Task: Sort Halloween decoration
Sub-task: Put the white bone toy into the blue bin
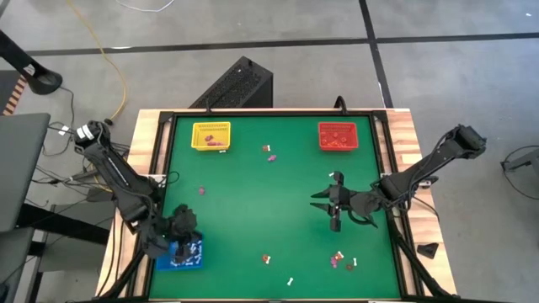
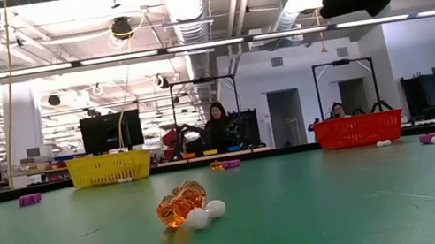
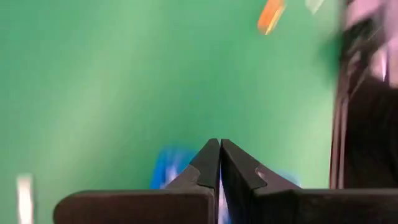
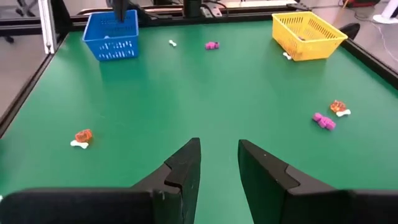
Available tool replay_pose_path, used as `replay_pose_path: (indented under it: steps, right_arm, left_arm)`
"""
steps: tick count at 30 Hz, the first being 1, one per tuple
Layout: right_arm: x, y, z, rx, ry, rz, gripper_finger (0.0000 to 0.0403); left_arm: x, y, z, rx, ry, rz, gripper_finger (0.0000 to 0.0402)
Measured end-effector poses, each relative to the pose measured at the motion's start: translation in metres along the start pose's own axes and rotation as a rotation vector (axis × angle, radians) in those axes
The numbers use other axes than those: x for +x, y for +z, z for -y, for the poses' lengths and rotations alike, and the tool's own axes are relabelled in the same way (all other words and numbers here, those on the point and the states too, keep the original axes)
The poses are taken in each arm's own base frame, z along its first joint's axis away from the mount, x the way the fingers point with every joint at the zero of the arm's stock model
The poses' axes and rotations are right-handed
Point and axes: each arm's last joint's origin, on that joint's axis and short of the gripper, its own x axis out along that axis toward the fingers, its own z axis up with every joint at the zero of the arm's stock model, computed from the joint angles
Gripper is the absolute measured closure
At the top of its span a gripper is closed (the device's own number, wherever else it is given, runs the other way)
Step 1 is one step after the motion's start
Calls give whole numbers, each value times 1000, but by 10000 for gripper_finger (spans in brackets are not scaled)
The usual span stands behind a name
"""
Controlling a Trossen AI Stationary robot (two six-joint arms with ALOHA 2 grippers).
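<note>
The Halloween decoration lies scattered on the green table: an orange piece with white bits [image 2: 183, 206], an orange and white pair [image 4: 81, 137], a pink piece [image 4: 323, 121] beside an orange one [image 4: 337, 107], and more near the front edge [image 1: 337, 261]. My left gripper [image 3: 219, 148] is shut and hangs over the blue tray [image 1: 178, 254] at the near left; I see nothing between its fingers. My right gripper [image 4: 217, 149] stands open above the table's right half [image 1: 334, 202], with nothing between its fingers.
A yellow tray [image 1: 210, 135] stands at the far left and a red tray [image 1: 338, 135] at the far right, each with small pieces inside. Bare green surface lies between the arms. People sit in the room beyond the table's far edge.
</note>
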Motion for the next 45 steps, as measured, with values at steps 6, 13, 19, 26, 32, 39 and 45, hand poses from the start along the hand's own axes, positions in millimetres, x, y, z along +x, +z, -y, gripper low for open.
replay_pose_path:
  steps: [6, 13, 19, 26, 32, 39, 45]
  right_arm:
    - [6, -7, -6, 57, 45, -50, 265]
    - [15, -30, -20, 147, 54, -212, 265]
    - [12, -34, -2, 313, -187, -469, 265]
    - [24, -27, 47, 363, -462, -529, 265]
    - [35, -24, 78, 371, -537, -567, 265]
    - [33, -27, 94, 488, -587, -633, 265]
    - [36, -28, 95, 575, -669, -570, 265]
  left_arm:
    - [1, 17, 11, 405, 104, 499, 401]
    - [33, 19, -19, 490, 177, 722, 401]
    - [50, 60, -31, 611, -208, 814, 401]
    - [79, 90, -46, 684, -214, 782, 401]
    - [95, 91, -60, 592, -175, 709, 401]
    - [92, 93, -59, 586, -203, 722, 401]
    - [92, 93, -59, 596, -229, 711, 401]
